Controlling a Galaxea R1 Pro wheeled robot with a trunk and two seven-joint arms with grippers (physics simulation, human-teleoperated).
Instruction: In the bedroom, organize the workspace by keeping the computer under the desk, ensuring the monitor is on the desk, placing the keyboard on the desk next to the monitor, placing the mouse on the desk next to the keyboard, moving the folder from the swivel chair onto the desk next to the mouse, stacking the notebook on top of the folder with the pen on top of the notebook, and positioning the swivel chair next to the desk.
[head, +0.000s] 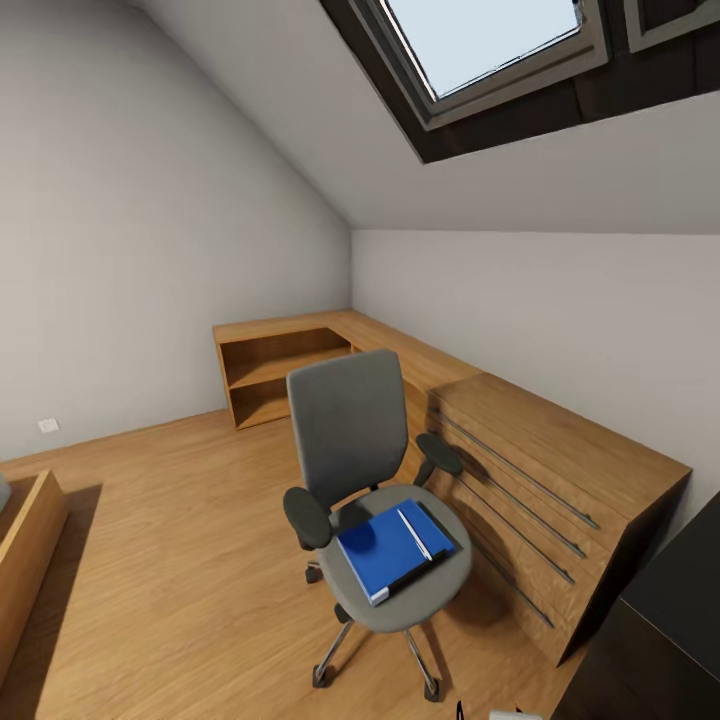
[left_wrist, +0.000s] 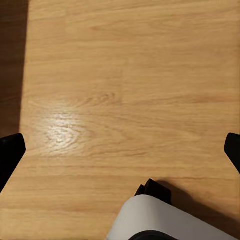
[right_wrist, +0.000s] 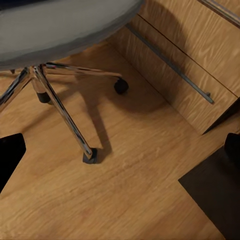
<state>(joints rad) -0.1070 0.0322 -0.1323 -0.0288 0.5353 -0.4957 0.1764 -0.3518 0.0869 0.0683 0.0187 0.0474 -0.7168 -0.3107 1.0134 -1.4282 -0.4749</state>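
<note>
The blue folder (head: 385, 551) with the pen (head: 415, 534) on it lies on the swivel chair (head: 370, 480) — not yet moved. Both tools are spread wide, holding nothing.

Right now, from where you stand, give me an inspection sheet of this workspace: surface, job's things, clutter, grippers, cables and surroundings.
Surface: swivel chair seat carries the items; a black desk corner shows at the lower right.
Job's things: folder lies flat on the seat, pen across it.
Clutter: nothing seen.
Grippers: left fingers spread wide over the wood floor; right fingers spread wide near the chair base.
Cables: nothing seen.
Surroundings: wooden dresser beside the chair, low wooden shelf in the corner, skylight above.
</note>
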